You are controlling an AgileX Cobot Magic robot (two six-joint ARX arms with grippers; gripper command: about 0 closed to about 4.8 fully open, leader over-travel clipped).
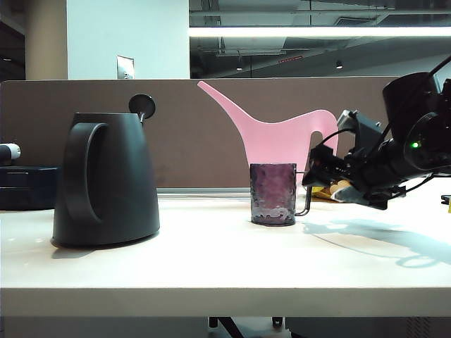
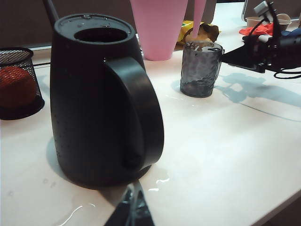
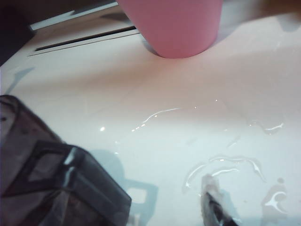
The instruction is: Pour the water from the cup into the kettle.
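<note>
Closest to the left wrist camera stands the kettle [image 2: 96,101], matte black, upright on the pale worktop [image 2: 225,155], its big loop handle turned toward the lens and its round mouth uncovered. Only a dark sliver of the left gripper [image 2: 131,212] shows, just in front of the kettle's base; its jaws are shut, and they hold nothing visible. Small streaks of water glint on the worktop beside that base.

Over on the other side, the right gripper [image 1: 318,171] hangs low over the worktop, its jaws spread wide and empty. Just ahead of those jaws, near them and seemingly not touching, stands the cup [image 1: 273,193], a dimpled purple-grey mug, upright, with its thin dark handle pointing toward the jaws. From the right wrist camera the cup [image 3: 42,174] is a blurred shape close beside the jaws, with water puddles on the surface around.

Beyond the cup, farther from the right jaws, rises a pink watering can [image 1: 282,137]. Past the kettle, away from the left jaws, sits a black mesh basket [image 2: 19,84] holding something red.
</note>
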